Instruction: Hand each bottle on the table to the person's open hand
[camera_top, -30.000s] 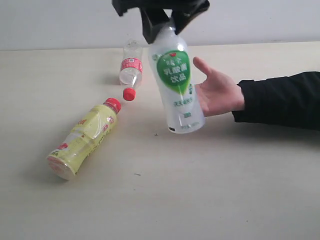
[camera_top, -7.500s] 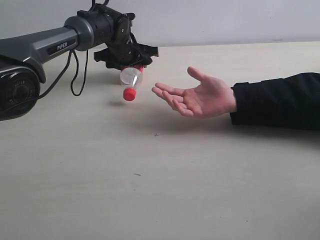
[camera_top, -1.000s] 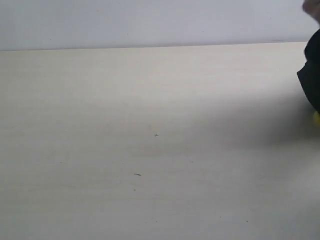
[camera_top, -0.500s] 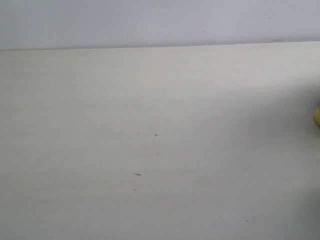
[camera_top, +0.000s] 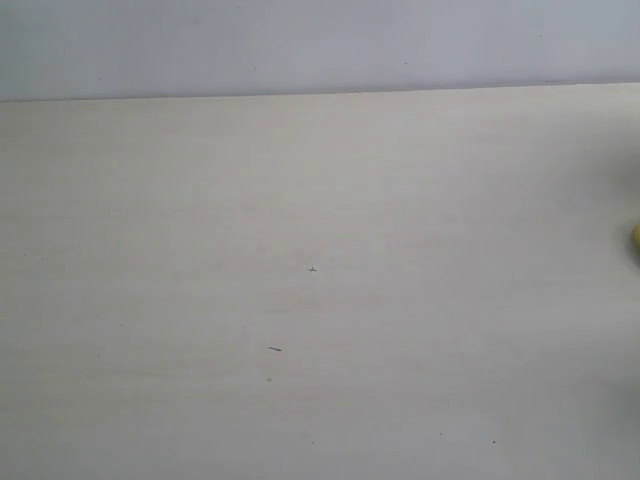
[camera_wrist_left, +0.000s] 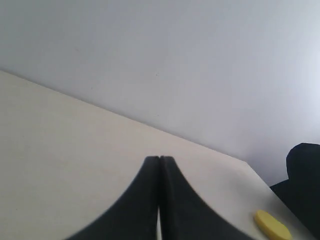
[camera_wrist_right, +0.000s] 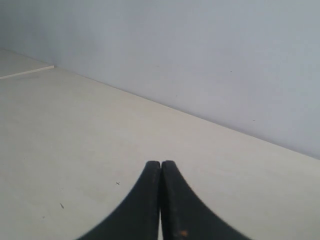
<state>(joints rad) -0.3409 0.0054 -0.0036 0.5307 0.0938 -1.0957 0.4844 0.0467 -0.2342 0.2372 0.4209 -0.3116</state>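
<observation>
no bottles in sight, both hands shut

the worktop (camera_top: 200, 300) shows pale wood w/ a few dark specks; no bottle lies on the part in view. only hint: a yellow thing (camera_top: 636, 243) cut off by the right edge of the exterior view. the left wrist view shows it again (camera_wrist_left: 271, 225), lying near the worktop's edge, just beside a dark shape (camera_wrist_left: 305, 175), prob. a sleeve. too little shows to call it the yellow bottle. no open palm in any view.

left hand (camera_wrist_left: 159, 160): fingers pressed together, nothing between them, above the worktop. right hand (camera_wrist_right: 160, 163): same, closed tight on nothing.

judgement: the handover looks done or nearly so. to do this step well, hold both arms back & off the surface, no sweeping across the middle. check the yellow thing first. if it's a bottle left to pass, open wide before reaching, grip the body not the cap, & wait till a palm is out & steady.
</observation>
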